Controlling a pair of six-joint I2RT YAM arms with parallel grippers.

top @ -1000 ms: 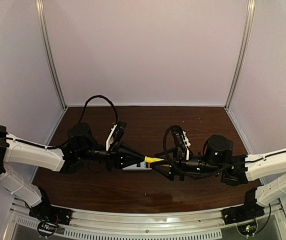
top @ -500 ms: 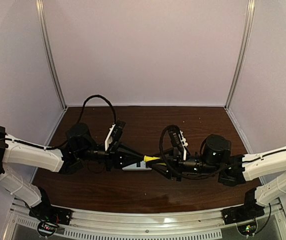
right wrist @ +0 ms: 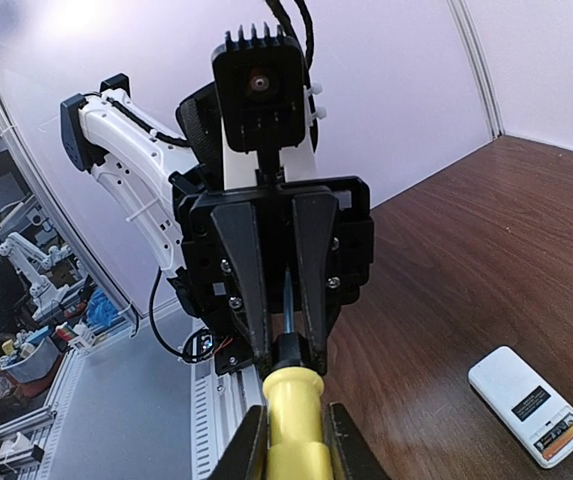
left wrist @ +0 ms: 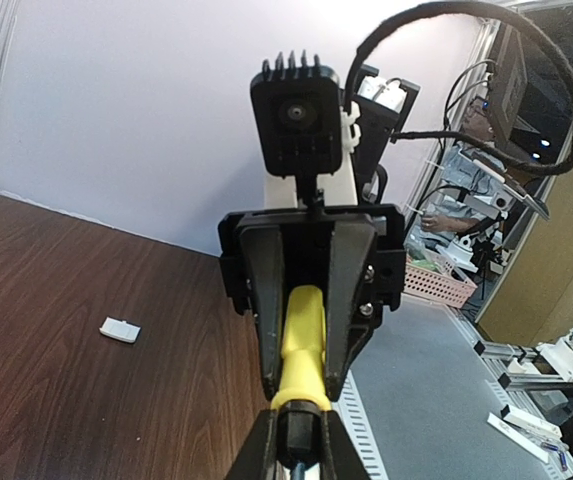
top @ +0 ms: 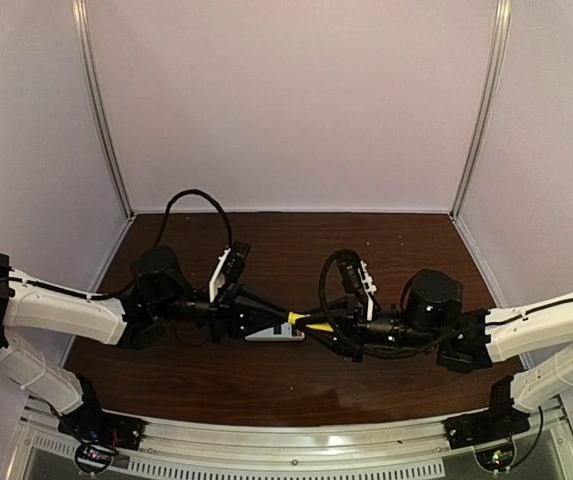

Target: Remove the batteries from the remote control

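Observation:
The yellow-handled screwdriver (top: pixel 300 319) hangs level between both grippers above the table. My left gripper (top: pixel 282 317) is shut on its black collar (left wrist: pixel 302 432). My right gripper (top: pixel 316 323) is shut on its yellow handle (right wrist: pixel 293 440). The white remote control (top: pixel 272 335) lies flat on the table just below the left fingertips. In the right wrist view the remote (right wrist: pixel 518 398) shows its dark window, with orange batteries (right wrist: pixel 558 437) in its near end. Neither gripper touches the remote.
A small white squarish cover piece (left wrist: pixel 120 329) lies on the brown table (top: pixel 296 380) to the left in the left wrist view. White walls enclose the table on three sides. A metal rail (top: pixel 296 440) runs along the near edge.
The right gripper has slid left along the screwdriver toward the left gripper, covering more of the yellow handle. The left arm and the remote have stayed in place.

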